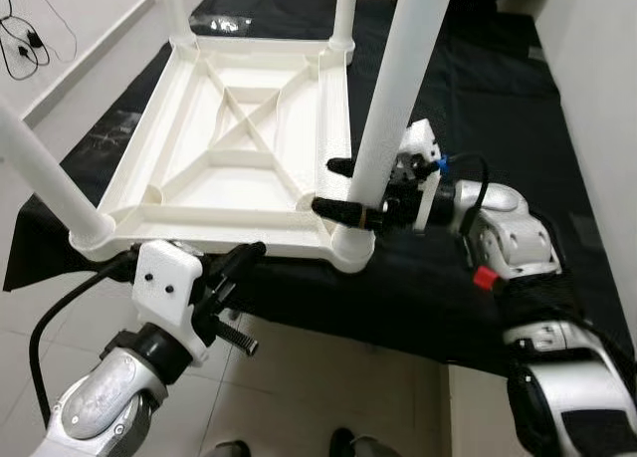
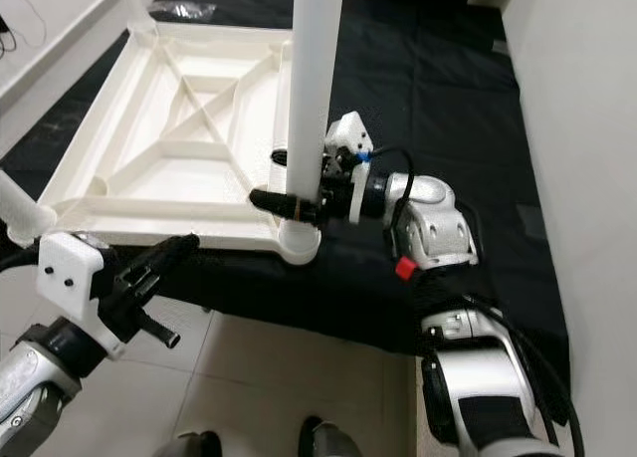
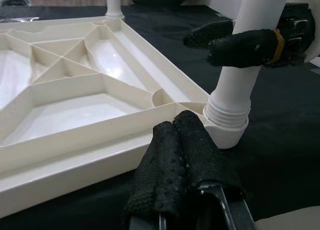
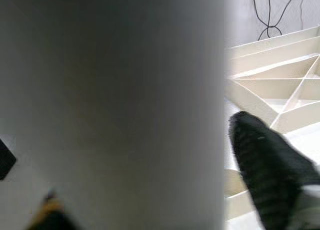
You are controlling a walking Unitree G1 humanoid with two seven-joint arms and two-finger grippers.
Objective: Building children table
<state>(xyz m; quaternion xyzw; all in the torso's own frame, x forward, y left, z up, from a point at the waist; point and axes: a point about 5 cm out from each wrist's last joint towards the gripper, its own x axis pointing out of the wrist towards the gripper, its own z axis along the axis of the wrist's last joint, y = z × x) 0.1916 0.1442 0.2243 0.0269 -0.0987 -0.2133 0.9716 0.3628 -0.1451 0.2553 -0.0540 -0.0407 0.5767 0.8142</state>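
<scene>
Black cloth (image 1: 478,69) bears upturned tabletop (image 1: 239,158); right tool (image 1: 343,188) seemingly clasps socketed leg (image 1: 398,89), left tool (image 3: 185,155) closed

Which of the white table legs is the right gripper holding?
The near-right corner leg: the right gripper has its fingers on either side of it.

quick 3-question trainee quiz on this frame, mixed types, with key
1. True or false: the tabletop lies upside down, ribs facing up.
2. Which gripper's jaws straddle the near-right leg? A) left gripper B) right gripper
3. Fill in: the left gripper has its jaws ____, beside the tabletop's near edge.

Key:
1. True; it rests on the black cloth.
2. B; the right gripper has one finger on each side of the leg, just above its socket.
3. shut
</scene>
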